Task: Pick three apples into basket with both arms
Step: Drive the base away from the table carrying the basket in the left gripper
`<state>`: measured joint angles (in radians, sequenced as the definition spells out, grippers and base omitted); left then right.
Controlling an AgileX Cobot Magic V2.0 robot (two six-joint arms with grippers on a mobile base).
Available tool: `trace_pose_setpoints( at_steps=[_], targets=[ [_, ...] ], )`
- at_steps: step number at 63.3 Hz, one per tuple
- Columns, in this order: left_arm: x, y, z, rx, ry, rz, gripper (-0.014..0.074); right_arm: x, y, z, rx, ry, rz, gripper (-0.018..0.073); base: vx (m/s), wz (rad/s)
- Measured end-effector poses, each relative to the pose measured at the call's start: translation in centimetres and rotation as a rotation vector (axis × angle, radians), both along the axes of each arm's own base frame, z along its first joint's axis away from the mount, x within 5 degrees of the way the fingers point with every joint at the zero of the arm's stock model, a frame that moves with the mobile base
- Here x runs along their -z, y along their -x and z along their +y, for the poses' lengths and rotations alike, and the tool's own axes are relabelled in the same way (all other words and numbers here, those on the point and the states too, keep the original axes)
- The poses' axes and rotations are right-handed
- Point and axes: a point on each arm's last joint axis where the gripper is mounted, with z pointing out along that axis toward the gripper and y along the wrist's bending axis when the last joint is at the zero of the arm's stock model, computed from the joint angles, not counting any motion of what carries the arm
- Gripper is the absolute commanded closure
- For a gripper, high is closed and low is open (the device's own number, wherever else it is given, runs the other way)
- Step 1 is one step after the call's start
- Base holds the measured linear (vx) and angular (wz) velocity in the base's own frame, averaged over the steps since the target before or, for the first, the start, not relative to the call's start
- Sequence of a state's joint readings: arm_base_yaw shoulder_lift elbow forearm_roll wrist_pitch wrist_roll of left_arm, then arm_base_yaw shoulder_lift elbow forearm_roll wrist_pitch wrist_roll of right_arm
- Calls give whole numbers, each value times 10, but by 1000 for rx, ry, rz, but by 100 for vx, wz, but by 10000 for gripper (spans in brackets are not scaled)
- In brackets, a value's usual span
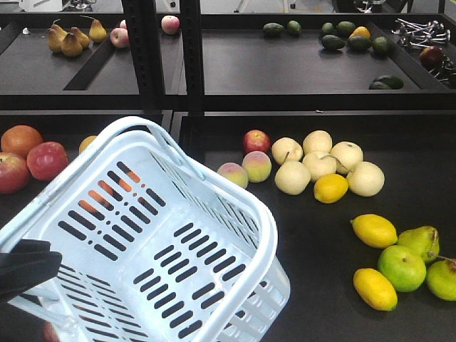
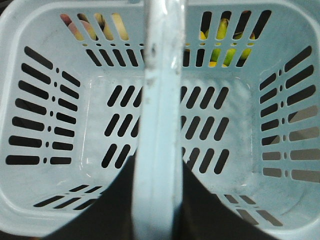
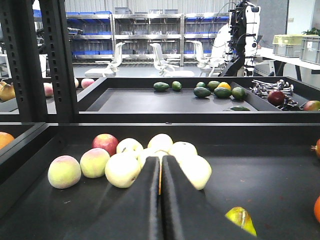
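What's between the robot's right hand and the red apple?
Pale yellow fruits lie between the right hand and the red apple in the right wrist view.

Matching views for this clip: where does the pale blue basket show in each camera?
Exterior front-facing: basket fills the lower left, tilted.
Left wrist-mounted: basket fills the frame, seen from above, handle down the middle.
Right wrist-mounted: not in it.
Shared landmark: pale round fruits, right of centre in front view, centre in right wrist view.

left gripper (image 1: 27,269) cut off at frame edge; basket (image 1: 153,249) cropped below, red fruit (image 1: 50,333) half-hidden under it
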<state>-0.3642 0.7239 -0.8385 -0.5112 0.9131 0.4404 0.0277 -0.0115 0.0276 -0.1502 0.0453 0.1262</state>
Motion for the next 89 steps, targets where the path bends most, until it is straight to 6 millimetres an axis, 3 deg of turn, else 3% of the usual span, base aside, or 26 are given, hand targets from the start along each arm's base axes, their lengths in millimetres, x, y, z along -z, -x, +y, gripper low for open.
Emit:
trace_pose_setpoints(
  at_steps=[41, 89],
  targets=[
    [0, 0, 0, 0, 0, 0, 604, 0, 0, 0, 0, 0, 0, 566, -4, 12],
    [0, 0, 0, -1, 0, -1, 604, 0, 0, 0, 0, 0, 0, 566, -15, 54]
  ],
)
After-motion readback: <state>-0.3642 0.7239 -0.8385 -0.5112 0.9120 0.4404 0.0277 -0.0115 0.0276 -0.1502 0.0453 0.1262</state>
